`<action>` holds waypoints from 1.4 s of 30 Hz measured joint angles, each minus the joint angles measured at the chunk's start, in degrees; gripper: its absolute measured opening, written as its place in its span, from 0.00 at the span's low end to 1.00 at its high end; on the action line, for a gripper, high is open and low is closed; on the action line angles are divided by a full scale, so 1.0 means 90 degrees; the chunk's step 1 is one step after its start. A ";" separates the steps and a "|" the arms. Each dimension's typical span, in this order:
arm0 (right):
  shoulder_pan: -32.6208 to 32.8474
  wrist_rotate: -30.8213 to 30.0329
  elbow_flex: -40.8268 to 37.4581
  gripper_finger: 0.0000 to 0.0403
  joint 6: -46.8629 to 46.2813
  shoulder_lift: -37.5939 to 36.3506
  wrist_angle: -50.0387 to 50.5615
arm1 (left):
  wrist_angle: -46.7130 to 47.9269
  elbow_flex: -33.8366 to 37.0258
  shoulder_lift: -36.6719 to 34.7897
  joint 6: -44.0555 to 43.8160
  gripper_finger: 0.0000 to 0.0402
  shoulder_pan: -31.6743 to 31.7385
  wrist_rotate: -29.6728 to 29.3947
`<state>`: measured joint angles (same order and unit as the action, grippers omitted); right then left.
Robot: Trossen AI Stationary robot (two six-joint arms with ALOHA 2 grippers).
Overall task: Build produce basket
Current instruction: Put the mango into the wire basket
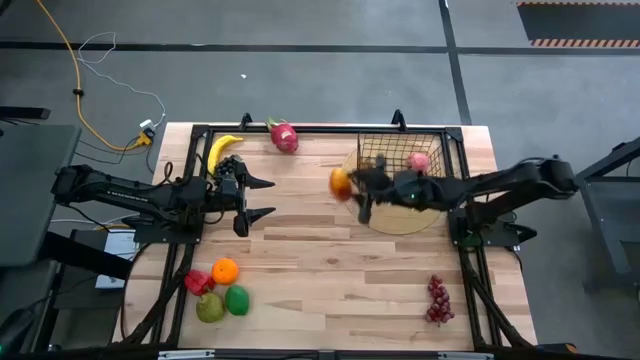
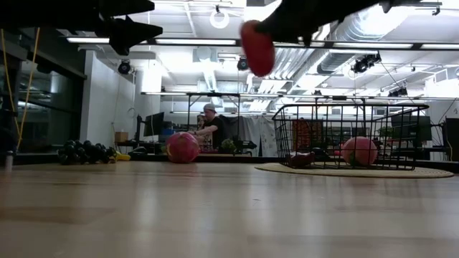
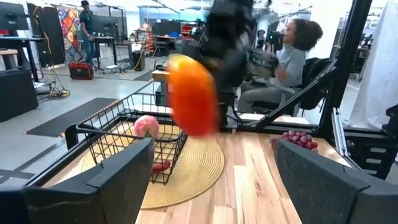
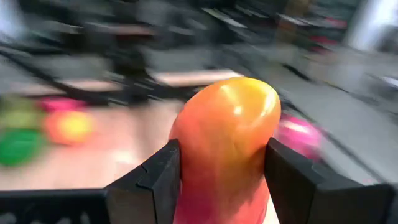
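My right gripper (image 1: pixel 352 188) is shut on an orange-red oval toy fruit (image 1: pixel 341 182), held high in the air just left of the basket (image 1: pixel 405 160). The black wire basket stands on a round tan mat (image 1: pixel 400 222) at the far right, with a pink fruit (image 1: pixel 419 161) and a small red piece (image 3: pixel 160 166) inside. My left gripper (image 1: pixel 262 198) hangs open over the table's left half, pointing at the held fruit and touching nothing. More produce lies on the table: a banana (image 1: pixel 222 150), a dragon fruit (image 1: pixel 284 136) and grapes (image 1: pixel 437 300). My right gripper pinches the oval fruit by its two opposite sides (image 4: pixel 186 168) between its two fingers (image 4: pixel 155 183). The fingers reach about level from the table's right side. The fruit's rounded end (image 4: pixel 239 99) sticks out past the fingertips. The fruit hangs well clear of the table (image 2: pixel 257 46).
An orange (image 1: pixel 225 270), a red pepper (image 1: pixel 198 282), a green pear (image 1: pixel 210 307) and another green fruit (image 1: pixel 238 300) sit together near the front left. Bare wood lies in the table's middle (image 1: pixel 330 270). People sit and stand in the room beyond the table.
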<state>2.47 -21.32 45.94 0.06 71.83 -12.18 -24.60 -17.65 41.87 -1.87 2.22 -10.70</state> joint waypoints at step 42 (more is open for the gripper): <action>-0.3080 0.0911 0.1454 0.45 0.0543 0.1803 0.8391 | 0.0150 0.0000 0.0001 -0.0102 0.79 0.0000 -0.0070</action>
<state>-25.26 -13.12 59.02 4.95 88.06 63.34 -23.25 -17.65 41.88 -2.79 2.22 -11.33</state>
